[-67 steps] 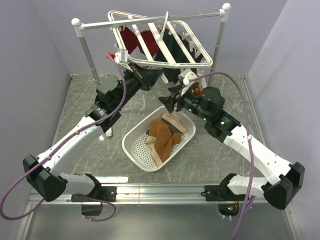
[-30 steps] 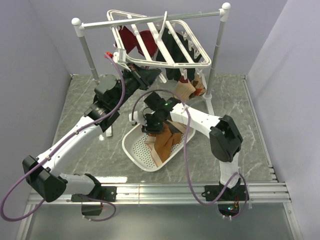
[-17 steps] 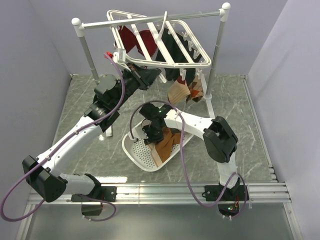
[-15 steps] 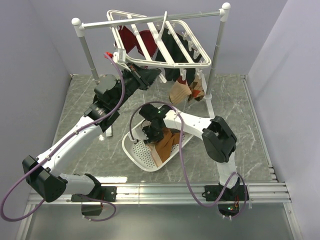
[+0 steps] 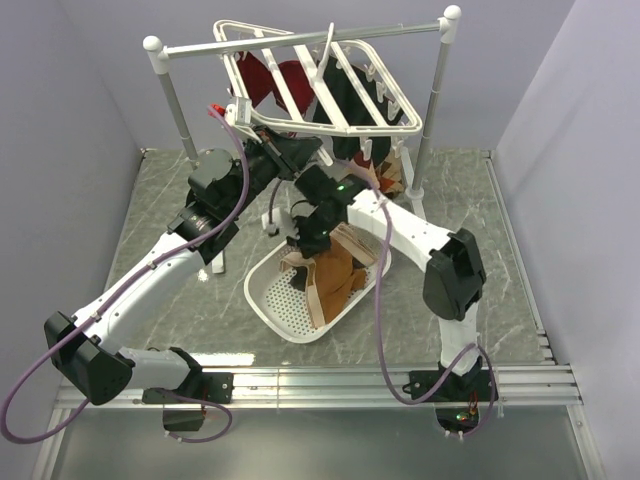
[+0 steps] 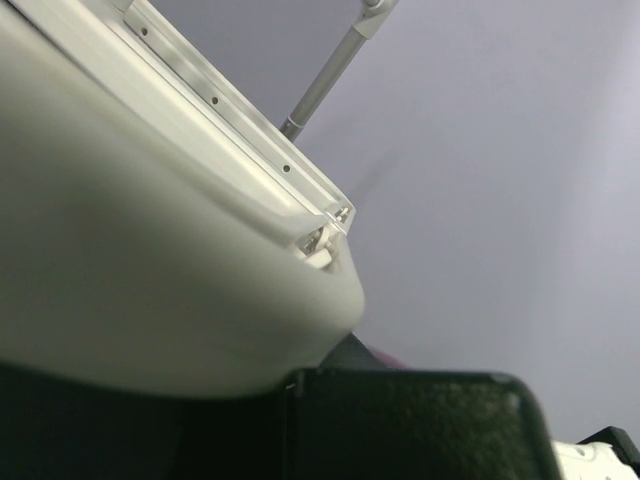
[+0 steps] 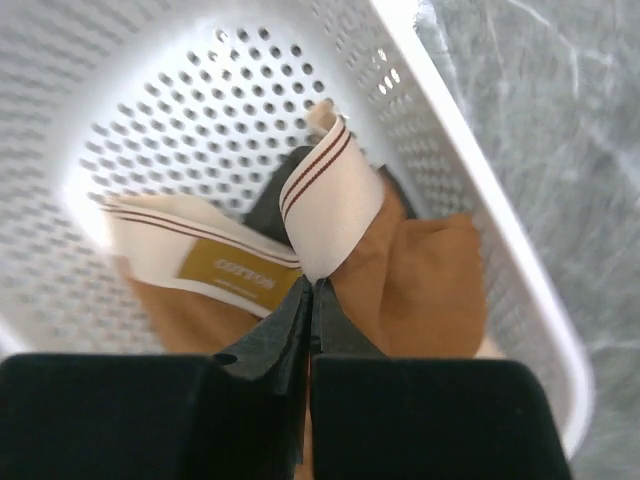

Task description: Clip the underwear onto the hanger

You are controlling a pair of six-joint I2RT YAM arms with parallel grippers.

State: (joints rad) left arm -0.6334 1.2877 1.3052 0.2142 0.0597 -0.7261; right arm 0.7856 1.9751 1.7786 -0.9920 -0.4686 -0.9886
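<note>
The rust-brown underwear [image 5: 333, 275] with its pale striped waistband [image 7: 330, 200] lies partly lifted in a white basket. My right gripper [image 5: 305, 236] is above the basket's far end. In the right wrist view the right gripper [image 7: 312, 286] is shut on a fold of the waistband, the brown cloth [image 7: 430, 270] drooping beneath. The white hanger [image 5: 352, 100] hangs tilted from the rail at the back. My left gripper [image 5: 298, 153] is shut on the hanger's near edge. That edge fills the left wrist view as a blurred white hanger bar [image 6: 150, 280] against the left gripper [image 6: 290, 385].
The perforated white basket [image 5: 268, 296] sits mid-table with more cloth inside. Dark red [image 5: 268, 78] and black garments [image 5: 345, 100] hang on the hanger, and a brown piece [image 5: 388, 175] dangles from a clip. The grey rail [image 5: 260, 43] stands on two posts [image 5: 430, 105].
My right gripper, open down in the basket half a second ago, has shut on the waistband and risen toward the back, pulling the underwear up. The left arm has not moved.
</note>
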